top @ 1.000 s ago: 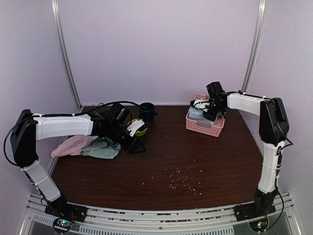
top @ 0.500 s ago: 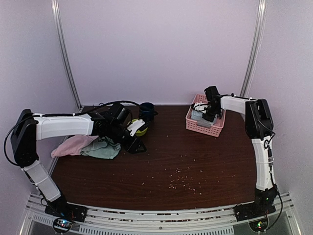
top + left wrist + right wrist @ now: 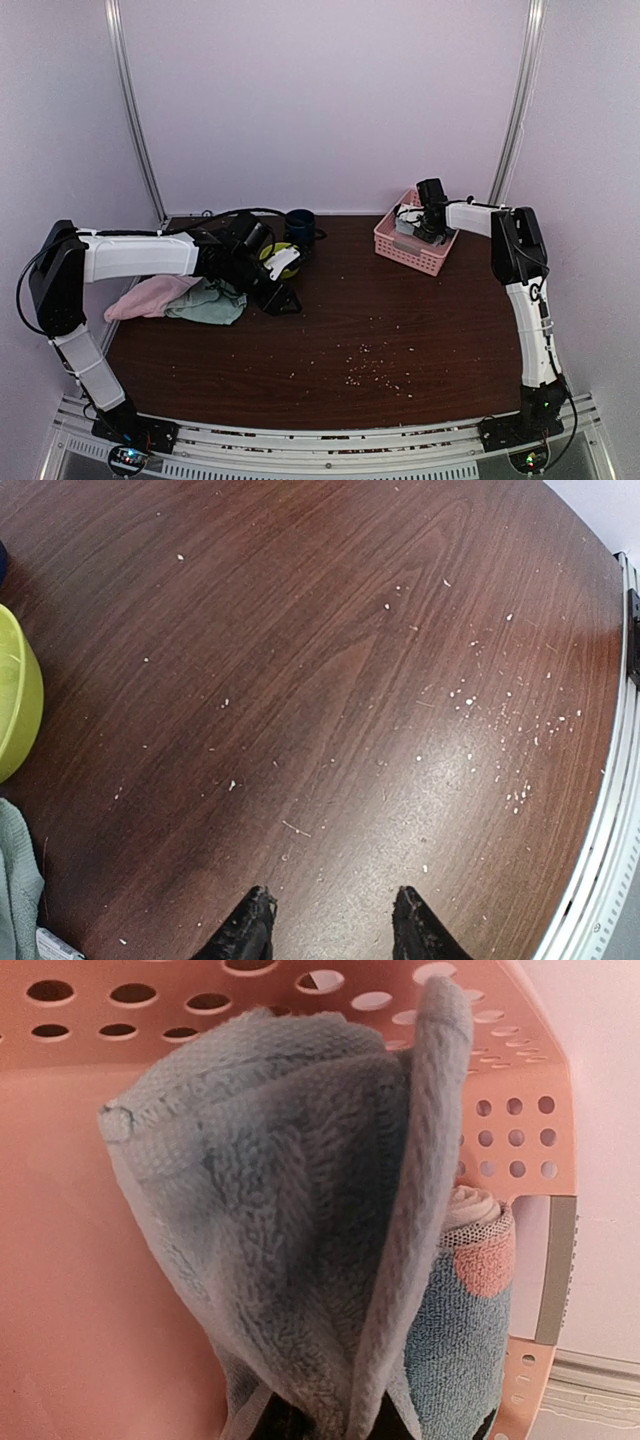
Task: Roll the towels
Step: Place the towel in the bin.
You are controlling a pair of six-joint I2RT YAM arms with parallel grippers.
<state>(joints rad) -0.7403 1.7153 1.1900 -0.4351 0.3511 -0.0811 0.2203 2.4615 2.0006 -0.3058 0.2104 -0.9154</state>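
Pinching a plain pale-blue terry towel with the clenched right hand, inside the pink perforated plastic basket at the far right edge of the dark wooden counter. Pressing that cloth against a rolled light-blue towel with pink patches by the basket wall. Hovering with the left hand released and empty over bare, speck-strewn wood, beside the lime-green plastic bowl. Leaving a crumpled mint-green terry towel and a pink terry towel heaped at the left edge.
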